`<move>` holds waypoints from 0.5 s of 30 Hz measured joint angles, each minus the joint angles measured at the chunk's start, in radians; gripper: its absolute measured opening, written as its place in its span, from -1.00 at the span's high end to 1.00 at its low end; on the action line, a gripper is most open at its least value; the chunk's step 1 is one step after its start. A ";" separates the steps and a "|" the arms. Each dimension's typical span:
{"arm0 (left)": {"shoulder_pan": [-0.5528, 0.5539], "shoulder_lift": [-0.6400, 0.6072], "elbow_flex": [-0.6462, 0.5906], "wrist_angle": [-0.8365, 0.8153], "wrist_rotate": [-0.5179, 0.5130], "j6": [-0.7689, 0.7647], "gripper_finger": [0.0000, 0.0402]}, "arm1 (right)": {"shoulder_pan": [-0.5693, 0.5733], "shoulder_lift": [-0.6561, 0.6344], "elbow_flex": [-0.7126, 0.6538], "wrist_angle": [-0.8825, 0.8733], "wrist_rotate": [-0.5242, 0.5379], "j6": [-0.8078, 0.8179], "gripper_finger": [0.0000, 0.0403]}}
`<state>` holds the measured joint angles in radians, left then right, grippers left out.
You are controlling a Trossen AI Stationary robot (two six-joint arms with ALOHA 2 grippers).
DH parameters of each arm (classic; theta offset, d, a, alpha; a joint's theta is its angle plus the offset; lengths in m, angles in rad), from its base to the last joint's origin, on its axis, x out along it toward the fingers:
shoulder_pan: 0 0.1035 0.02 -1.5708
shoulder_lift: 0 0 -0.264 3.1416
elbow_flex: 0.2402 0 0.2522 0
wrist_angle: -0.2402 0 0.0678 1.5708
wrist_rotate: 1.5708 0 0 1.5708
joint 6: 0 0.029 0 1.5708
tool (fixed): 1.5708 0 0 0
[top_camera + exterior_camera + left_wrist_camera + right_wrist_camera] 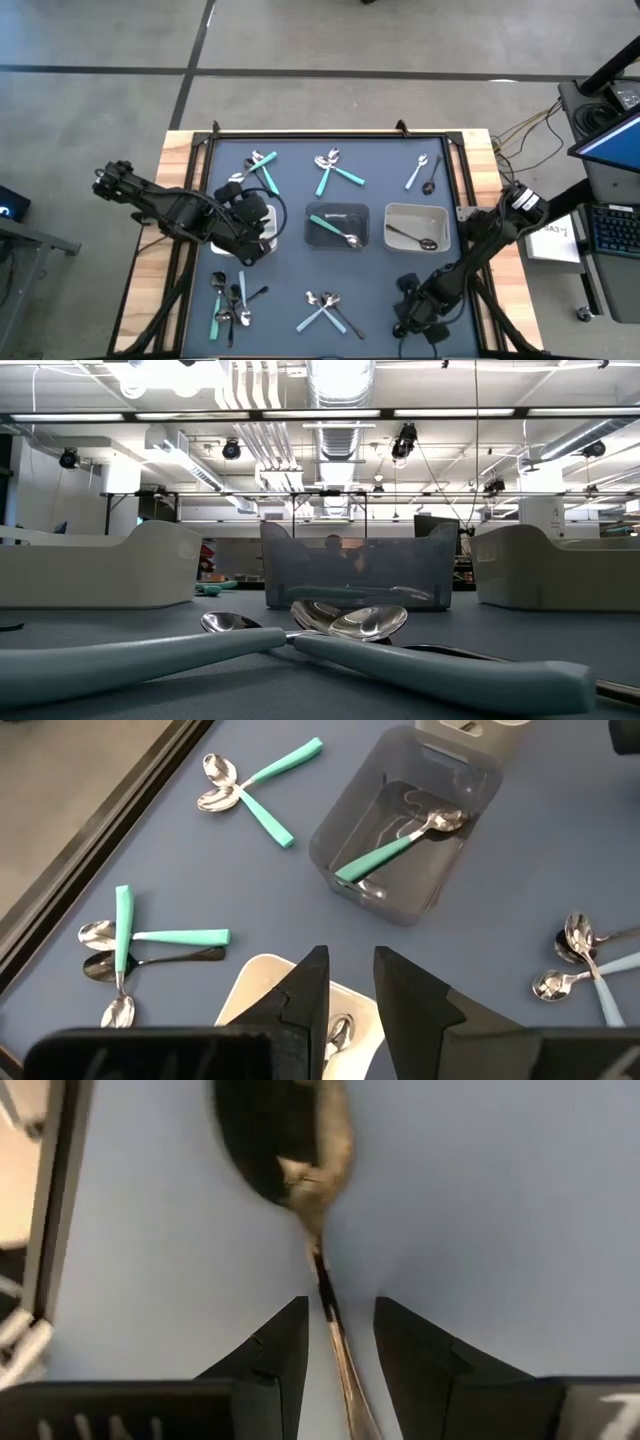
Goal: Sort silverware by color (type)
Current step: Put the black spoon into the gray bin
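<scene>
In the right wrist view a dark spoon (pixel 290 1150) lies flat on the blue mat. My right gripper (pixel 340 1305), near the table's front right (pixel 408 298), points down with its open fingers on either side of the spoon's thin handle (pixel 325 1295), a gap showing on both sides. My left gripper (pixel 350 960) hangs open above the left white tray (pixel 255 980), where a silver spoon (pixel 340 1030) lies. The clear middle tray (pixel 337 212) holds a teal-handled spoon (pixel 385 855). The right white tray (pixel 417 210) holds a dark spoon (pixel 415 238).
Loose silverware lies in clusters on the mat: far left (pixel 262 165), far middle (pixel 335 168), far right (pixel 422 172), near left (pixel 230 300) and near middle (pixel 328 310). A raised black frame (pixel 330 133) borders the mat. Teal-handled spoons (pixel 330 625) lie close before the low camera.
</scene>
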<state>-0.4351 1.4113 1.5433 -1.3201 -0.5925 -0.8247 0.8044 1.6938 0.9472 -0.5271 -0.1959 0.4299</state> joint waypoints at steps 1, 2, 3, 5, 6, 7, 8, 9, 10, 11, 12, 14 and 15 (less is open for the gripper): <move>0.000 0.000 0.000 0.000 0.000 -0.005 0.67 | 0.008 0.017 0.007 -0.003 0.013 -0.036 0.46; 0.000 0.000 0.000 0.000 0.000 -0.008 0.67 | 0.017 0.030 0.015 -0.014 0.038 -0.061 0.46; 0.000 0.000 0.000 0.000 0.000 -0.016 0.67 | 0.026 0.046 0.023 -0.026 0.071 -0.078 0.46; 0.000 0.000 -0.001 0.000 0.000 -0.033 0.67 | 0.036 0.071 0.038 -0.051 0.128 -0.090 0.48; 0.000 0.000 -0.001 0.000 0.000 -0.036 0.67 | 0.039 0.081 0.042 -0.058 0.139 -0.090 0.49; 0.000 0.000 -0.001 0.000 -0.001 -0.040 0.67 | 0.039 0.090 0.046 -0.062 0.140 -0.090 0.51; 0.000 0.000 -0.001 0.000 -0.001 -0.046 0.67 | 0.039 0.098 0.050 -0.066 0.141 -0.090 0.54; 0.000 0.000 -0.001 0.000 -0.001 -0.053 0.67 | 0.038 0.106 0.053 -0.069 0.142 -0.090 0.58; 0.000 0.000 -0.001 0.000 -0.001 -0.059 0.67 | 0.038 0.114 0.056 -0.073 0.146 -0.090 0.63; 0.000 0.000 -0.001 0.000 -0.002 -0.063 0.67 | 0.038 0.119 0.058 -0.075 0.153 -0.090 0.68; 0.000 0.000 -0.001 0.000 -0.002 -0.070 0.67 | 0.038 0.123 0.060 -0.075 0.157 -0.090 0.73; 0.000 0.000 -0.001 0.000 -0.012 -0.085 0.67 | 0.037 0.132 0.063 -0.074 0.160 -0.090 0.83; 0.000 0.000 -0.001 0.000 -0.014 -0.091 0.67 | 0.037 0.135 0.062 -0.073 0.163 -0.089 0.88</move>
<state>-0.4349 1.4117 1.5425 -1.3201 -0.6064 -0.9161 0.8417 1.8287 1.0096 -0.5999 -0.0333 0.3409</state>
